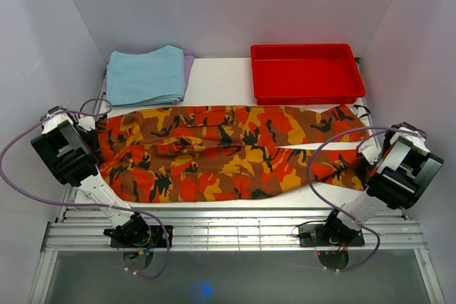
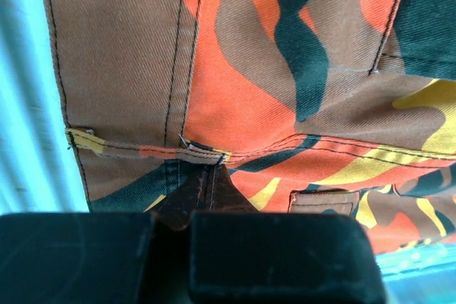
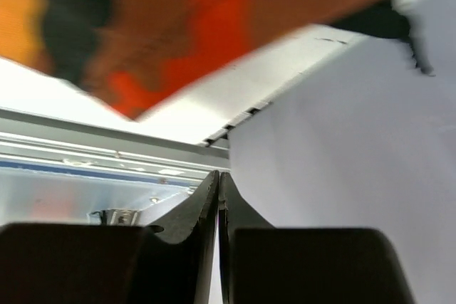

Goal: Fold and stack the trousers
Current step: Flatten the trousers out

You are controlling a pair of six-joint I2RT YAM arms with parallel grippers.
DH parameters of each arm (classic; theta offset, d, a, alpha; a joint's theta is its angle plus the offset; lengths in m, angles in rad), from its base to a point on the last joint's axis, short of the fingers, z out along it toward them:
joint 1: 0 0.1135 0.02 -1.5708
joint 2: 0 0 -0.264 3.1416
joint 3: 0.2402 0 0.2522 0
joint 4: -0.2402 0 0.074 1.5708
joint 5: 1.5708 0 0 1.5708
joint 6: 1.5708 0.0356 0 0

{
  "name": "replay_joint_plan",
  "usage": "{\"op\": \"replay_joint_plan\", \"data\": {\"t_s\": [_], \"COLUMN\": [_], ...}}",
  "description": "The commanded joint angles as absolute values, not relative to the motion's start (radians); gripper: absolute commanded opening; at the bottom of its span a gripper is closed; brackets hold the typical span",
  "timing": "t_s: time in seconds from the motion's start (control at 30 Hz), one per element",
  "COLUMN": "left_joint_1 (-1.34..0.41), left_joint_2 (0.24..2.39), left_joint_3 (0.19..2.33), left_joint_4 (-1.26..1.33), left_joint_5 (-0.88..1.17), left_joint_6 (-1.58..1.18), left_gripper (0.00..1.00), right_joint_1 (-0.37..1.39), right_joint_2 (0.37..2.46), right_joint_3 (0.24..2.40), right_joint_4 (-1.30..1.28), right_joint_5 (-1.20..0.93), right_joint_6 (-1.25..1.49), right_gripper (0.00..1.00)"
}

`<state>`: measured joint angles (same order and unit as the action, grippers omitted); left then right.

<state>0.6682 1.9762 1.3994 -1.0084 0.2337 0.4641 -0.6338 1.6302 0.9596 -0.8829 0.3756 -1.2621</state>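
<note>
The trousers (image 1: 228, 151) lie spread lengthwise on the bench (image 1: 217, 76), just in front of the red tray (image 1: 305, 72). The left hand (image 2: 189, 215), at their end away from the tray, is clamped on a pinch of cloth (beside a stitched seam). The right hand (image 3: 217, 194), near the tray's front right corner, is closed tight with nothing between its fingers.

A robotics lab cell: bare white walls (image 1: 43, 33) around a table (image 1: 221, 76) edged with aluminium rails (image 1: 235, 236).

Arms (image 1: 78, 169): black housings, white links, lilac cables (image 1: 342, 133). Left end effector (image 2: 189, 211), right end effector (image 3: 217, 179): black, blocky.
</note>
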Motion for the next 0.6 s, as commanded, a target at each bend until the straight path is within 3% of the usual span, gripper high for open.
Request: {"op": "replay_joint_plan", "data": {"t_s": [0.0,0.17,0.23,0.27,0.33,0.43,0.47,0.5,0.57], "left_joint_1": [0.683,0.683,0.683,0.681,0.683,0.681,0.683,0.681,0.683], "left_joint_2": [1.993,2.019,2.019,2.013,2.003,1.987,1.983,1.976,1.974], "left_joint_3": [1.468,1.525,1.526,1.520,1.497,1.465,1.457,1.451,1.440], "left_joint_4": [-0.916,-0.948,-0.962,-0.966,-0.969,-0.971,-0.971,-0.971,-0.971], "left_joint_5": [0.146,0.166,0.190,0.196,0.216,0.227,0.233,0.235,0.244], "left_joint_6": [0.503,0.508,0.503,0.505,0.503,0.499,0.497,0.495,0.489], "left_gripper": [0.00,0.00,0.03,0.08,0.12,0.18,0.20,0.21,0.22], "right_joint_1": [-0.640,-0.634,-0.623,-0.618,-0.614,-0.614,-0.612,-0.611,-0.609], "right_joint_2": [1.612,1.618,1.628,1.635,1.638,1.609,1.582,1.569,1.556], "right_joint_3": [0.996,1.040,1.126,1.149,1.195,1.169,1.145,1.117,1.028], "right_joint_4": [-0.907,-0.963,-1.063,-1.104,-1.210,-1.241,-1.227,-1.207,-1.148], "right_joint_5": [0.434,0.370,0.286,0.208,0.120,-0.020,-0.037,-0.029,-0.005], "right_joint_6": [-1.460,-1.457,-1.364,-1.326,-1.213,-1.128,-1.088,-1.069,-1.028], "right_gripper": [0.08,0.08,0.15,0.28,0.44,0.57,0.71,0.78,0.83]}}
